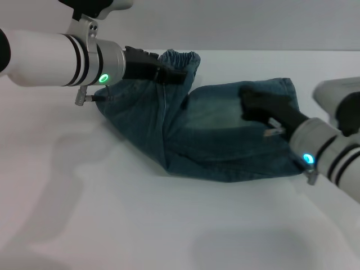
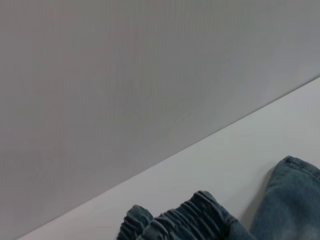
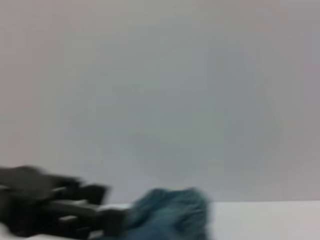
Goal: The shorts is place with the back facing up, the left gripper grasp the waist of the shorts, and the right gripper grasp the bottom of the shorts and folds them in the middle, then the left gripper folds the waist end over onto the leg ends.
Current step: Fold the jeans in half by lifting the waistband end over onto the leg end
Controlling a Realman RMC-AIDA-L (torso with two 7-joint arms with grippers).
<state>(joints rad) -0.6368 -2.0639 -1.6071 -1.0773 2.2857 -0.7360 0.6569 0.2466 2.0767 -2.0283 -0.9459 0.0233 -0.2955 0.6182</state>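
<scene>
Right gripper [image 1: 253, 104] over shorts [image 1: 214, 140], left gripper [image 1: 169, 72] opening at waist [image 1: 181, 58]

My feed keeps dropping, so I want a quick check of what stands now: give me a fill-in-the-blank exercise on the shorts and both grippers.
1. The left gripper, on the arm with the green light, is at the ruffled elastic ____ of the faded blue denim shorts.
2. The right gripper belongs to the arm whose small light glows ____.
3. The shorts lie on a ____ table.

Missing words: waist; blue; white
</scene>
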